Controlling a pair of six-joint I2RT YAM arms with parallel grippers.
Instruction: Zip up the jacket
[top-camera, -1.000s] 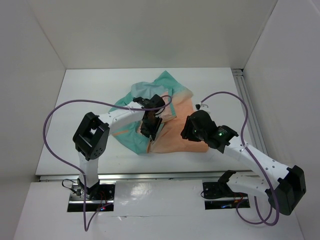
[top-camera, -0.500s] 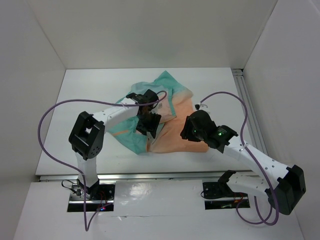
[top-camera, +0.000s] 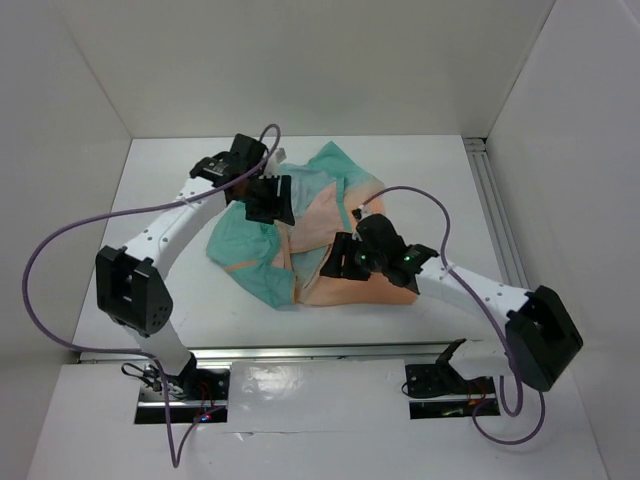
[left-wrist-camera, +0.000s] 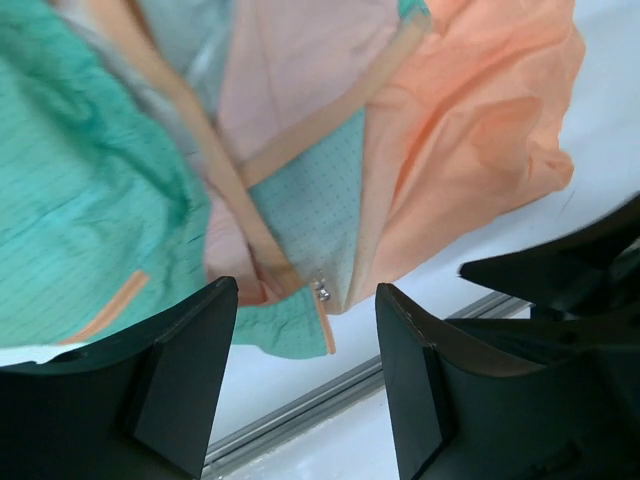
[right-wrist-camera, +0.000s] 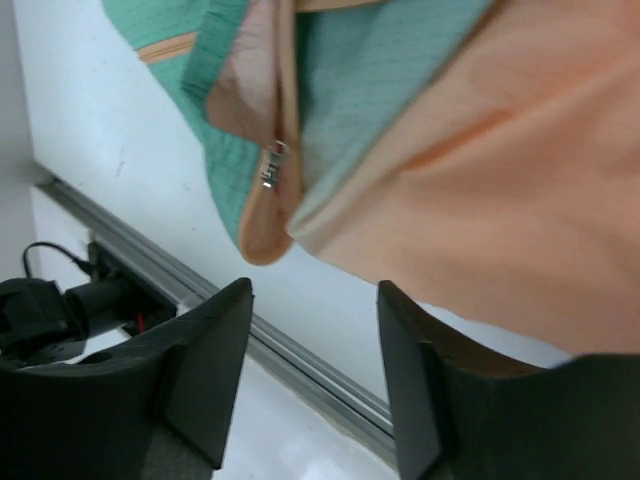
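Observation:
The jacket (top-camera: 240, 245) lies crumpled mid-table, teal on the left and peach on the right. It lies open down the front, with orange-edged zipper bands. My left gripper (top-camera: 270, 200) hangs open above its far left part. In the left wrist view the gripper (left-wrist-camera: 305, 292) holds nothing, and a small metal zipper pull (left-wrist-camera: 322, 292) shows on the hem of the jacket (left-wrist-camera: 480, 130) below. My right gripper (top-camera: 338, 258) hovers over the near hem, open and empty (right-wrist-camera: 315, 290). A metal zipper slider (right-wrist-camera: 270, 165) shows at the teal corner of the jacket (right-wrist-camera: 480, 180).
A metal rail (top-camera: 330, 351) runs along the table's near edge and another rail (top-camera: 495, 205) along the right side. White walls close in the table on three sides. Purple cables (top-camera: 60, 240) loop from both arms.
My left gripper has let go, opened and swung up and back to the far left of the jacket. My right gripper has opened wider and moved left over the near hem.

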